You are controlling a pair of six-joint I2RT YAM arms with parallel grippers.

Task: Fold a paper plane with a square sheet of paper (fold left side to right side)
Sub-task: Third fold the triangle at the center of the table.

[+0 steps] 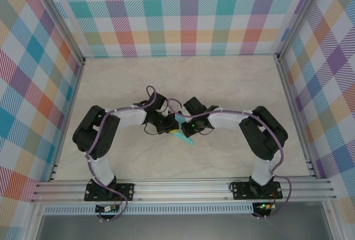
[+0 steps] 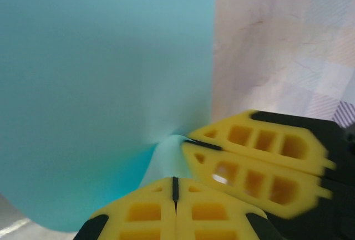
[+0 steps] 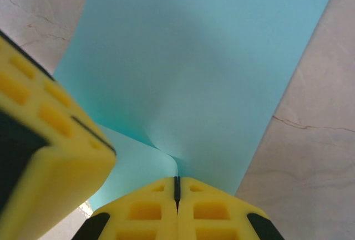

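Amid plaid walls point(image 1: 188, 13), the paper plane point(image 1: 187, 139) is over the marbled table point(image 1: 183, 79).

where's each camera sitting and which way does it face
top external: above and behind the bases, looking down at the table; both arms meet over the turquoise paper plane.
left wrist: on that wrist, looking along the shut left jaws at the plane; right jaws at right.
right wrist: mirrored, along the shut right jaws; left jaws at left.
shared: both wrist views show the pinched plane.
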